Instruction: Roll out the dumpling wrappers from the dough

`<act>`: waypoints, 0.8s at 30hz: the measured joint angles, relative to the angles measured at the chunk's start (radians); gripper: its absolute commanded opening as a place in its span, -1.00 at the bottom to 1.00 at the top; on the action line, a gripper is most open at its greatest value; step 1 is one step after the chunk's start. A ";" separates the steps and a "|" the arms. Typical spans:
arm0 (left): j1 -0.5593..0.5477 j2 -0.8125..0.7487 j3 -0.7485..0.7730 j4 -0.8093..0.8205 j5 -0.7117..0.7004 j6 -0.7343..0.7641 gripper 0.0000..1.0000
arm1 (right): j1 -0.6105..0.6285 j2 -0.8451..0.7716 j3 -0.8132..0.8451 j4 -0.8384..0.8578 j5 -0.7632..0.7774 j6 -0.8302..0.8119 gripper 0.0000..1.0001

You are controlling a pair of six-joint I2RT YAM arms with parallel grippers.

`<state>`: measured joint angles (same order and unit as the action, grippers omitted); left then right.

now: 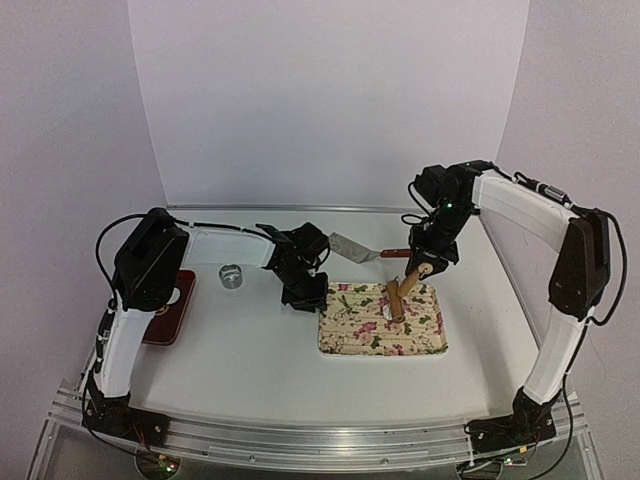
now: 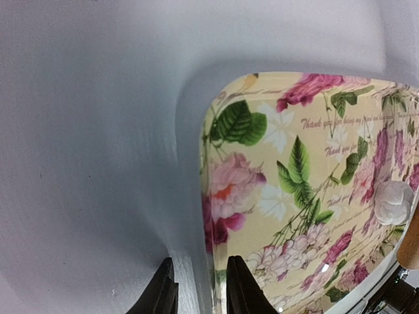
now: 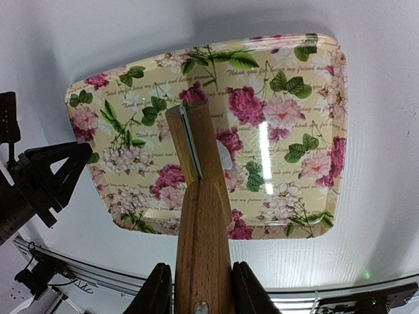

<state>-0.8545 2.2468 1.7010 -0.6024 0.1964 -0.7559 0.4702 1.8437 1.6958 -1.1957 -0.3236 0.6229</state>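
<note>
The white dough piece (image 3: 226, 159) is largely hidden behind the wooden tool (image 3: 200, 216) in the right wrist view. The floral tray (image 2: 208, 196) is cut off at right and bottom in the left wrist view. A red object (image 1: 178, 315) at the left edge of the worktop (image 1: 250, 345) is partly covered by the left arm (image 1: 150, 262).

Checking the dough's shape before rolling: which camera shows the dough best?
Left wrist: the dough lies uncovered on the floral tray, its crinkled surface clear. In the right wrist view the rolling pin hides most of it; from the top it is a small white spot.
</note>
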 measured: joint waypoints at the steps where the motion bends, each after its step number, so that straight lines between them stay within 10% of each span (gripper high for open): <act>1: 0.000 0.001 0.001 0.000 -0.001 0.001 -0.53 | 0.000 0.004 0.000 0.000 0.001 -0.002 -1.00; 24: 0.001 0.036 0.046 -0.010 -0.008 0.027 -0.97 | 0.000 0.045 0.017 0.000 0.003 -0.036 -1.00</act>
<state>-0.8538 2.2827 1.7470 -0.6125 0.1886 -0.7292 0.4702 1.8891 1.7126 -1.1960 -0.3209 0.5870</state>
